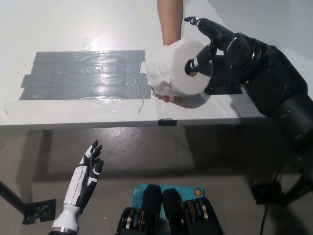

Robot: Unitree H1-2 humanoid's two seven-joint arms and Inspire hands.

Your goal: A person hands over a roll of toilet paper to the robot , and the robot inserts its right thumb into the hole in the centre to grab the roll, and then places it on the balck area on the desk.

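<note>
White desk (pixel 73 24) lit by glare, with a taped grey patch (pixel 83 73) well left of the right hand (pixel 220 41). Grey floor (pixel 161 156) below; black table leg (pixel 12 196) left of the left hand (pixel 85 181).

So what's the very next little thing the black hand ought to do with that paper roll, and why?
Probably close the right hand around the toilet paper roll. Its thumb is at the roll's centre hole while the other fingers stand spread above it, and a person's hand holds the roll from below. The white left hand hangs open below the desk.
</note>
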